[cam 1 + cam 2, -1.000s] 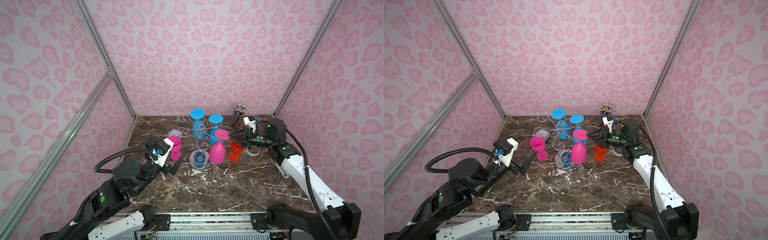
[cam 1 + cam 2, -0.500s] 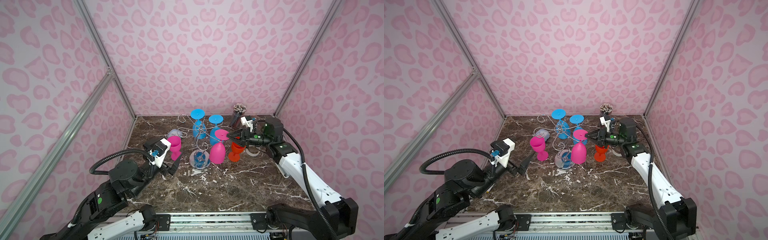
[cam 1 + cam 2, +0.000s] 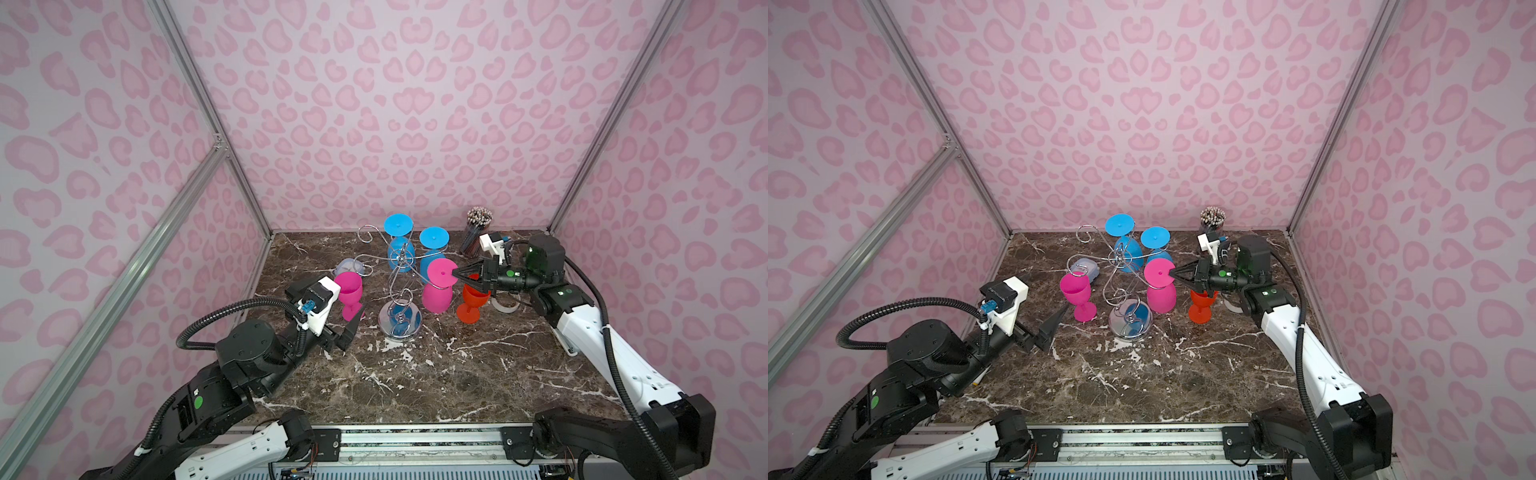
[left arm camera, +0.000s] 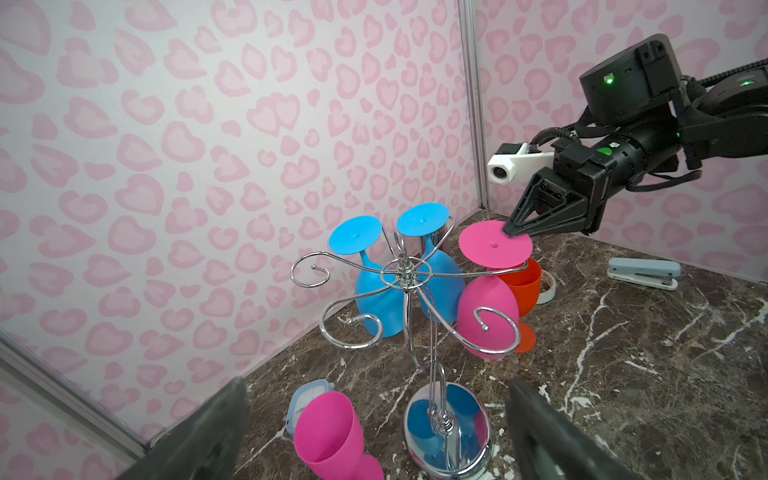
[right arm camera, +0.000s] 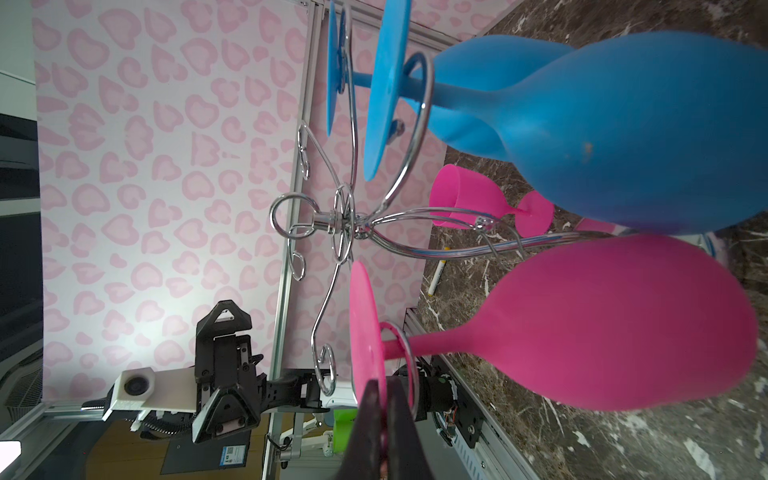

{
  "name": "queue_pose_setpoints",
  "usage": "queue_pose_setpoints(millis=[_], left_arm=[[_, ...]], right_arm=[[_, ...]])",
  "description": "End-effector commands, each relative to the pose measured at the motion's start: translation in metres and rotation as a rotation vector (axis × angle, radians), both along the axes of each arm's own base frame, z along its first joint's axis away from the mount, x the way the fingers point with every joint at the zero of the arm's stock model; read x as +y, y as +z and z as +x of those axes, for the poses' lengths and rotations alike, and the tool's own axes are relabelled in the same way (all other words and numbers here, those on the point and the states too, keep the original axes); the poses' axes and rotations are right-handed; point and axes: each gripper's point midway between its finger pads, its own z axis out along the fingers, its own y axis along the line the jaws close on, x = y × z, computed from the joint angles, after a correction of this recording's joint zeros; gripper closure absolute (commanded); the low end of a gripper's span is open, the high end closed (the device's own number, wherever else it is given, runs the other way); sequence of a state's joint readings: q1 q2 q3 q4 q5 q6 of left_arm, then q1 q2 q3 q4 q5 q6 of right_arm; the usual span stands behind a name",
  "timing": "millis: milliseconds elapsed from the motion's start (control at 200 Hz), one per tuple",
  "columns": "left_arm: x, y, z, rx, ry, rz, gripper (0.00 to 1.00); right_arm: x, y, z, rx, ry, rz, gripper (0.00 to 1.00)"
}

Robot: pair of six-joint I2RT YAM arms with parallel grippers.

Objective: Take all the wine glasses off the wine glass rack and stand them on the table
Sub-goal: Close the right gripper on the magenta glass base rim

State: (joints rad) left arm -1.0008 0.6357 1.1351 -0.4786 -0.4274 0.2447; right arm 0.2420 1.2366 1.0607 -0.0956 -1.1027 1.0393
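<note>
Hanging upside down on the wine glass rack (image 3: 391,329), the pink wine glass (image 3: 436,297) has its foot pinched by the closed right fingers (image 4: 540,220). Left fingers (image 4: 540,428) gape wide, empty.

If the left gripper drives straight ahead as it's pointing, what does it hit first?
Probably the wine glass rack's wire arms, ahead of the left gripper; the upright pink glass sits well below them.
</note>
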Motion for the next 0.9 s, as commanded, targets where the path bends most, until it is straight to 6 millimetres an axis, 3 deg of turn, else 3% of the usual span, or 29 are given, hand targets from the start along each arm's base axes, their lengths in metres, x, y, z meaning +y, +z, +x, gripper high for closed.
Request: queue_pose_setpoints(millis=[0, 235, 645, 895], left_arm=[[0.001, 0.003, 0.0, -0.004, 0.005, -0.018, 0.03], [0.001, 0.003, 0.0, -0.004, 0.005, -0.018, 0.03], [0.0, 0.0, 0.0, 0.001, 0.002, -0.018, 0.03], [0.004, 0.0, -0.002, 0.0, 0.002, -0.03, 0.03]], right_arm=[[0.0, 0.006, 0.001, -0.026, 0.0, 0.007, 0.97], [0.001, 0.01, -0.002, -0.025, 0.002, 0.016, 1.0], [0.002, 0.041, -0.005, -0.044, -0.04, 0.089, 1.0], [0.003, 0.039, -0.007, -0.027, -0.045, 0.087, 1.0]])
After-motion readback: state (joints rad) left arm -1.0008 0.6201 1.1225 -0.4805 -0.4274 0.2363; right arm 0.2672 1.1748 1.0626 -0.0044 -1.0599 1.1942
